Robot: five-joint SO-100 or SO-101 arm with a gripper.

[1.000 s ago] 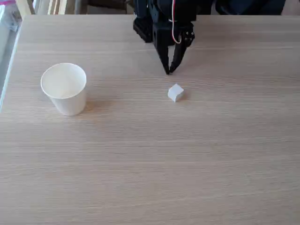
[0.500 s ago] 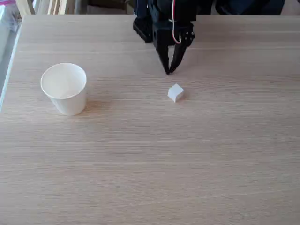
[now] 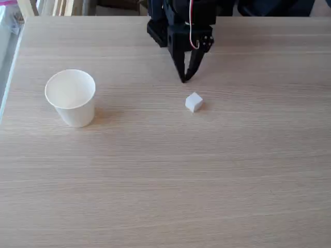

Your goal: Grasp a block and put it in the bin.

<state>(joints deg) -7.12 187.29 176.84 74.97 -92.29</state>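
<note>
A small white cube, the block [image 3: 194,102], lies on the wooden table [image 3: 170,175] right of centre in the fixed view. The bin, a white paper cup [image 3: 71,97], stands upright at the left with nothing visible inside it. My black gripper [image 3: 184,79] points down from the far edge of the table, its tips just behind and slightly left of the block, apart from it. The two fingers meet at their tips, so the gripper is shut on nothing.
The table's far edge runs along the top of the view, with the arm's black base [image 3: 178,15] there. A pale strip and clutter [image 3: 8,31] border the table's left edge. Bare wood stretches across the front half.
The gripper's fingers have drawn a little closer together and the arm has shifted very slightly. The block and the cup have not moved.
</note>
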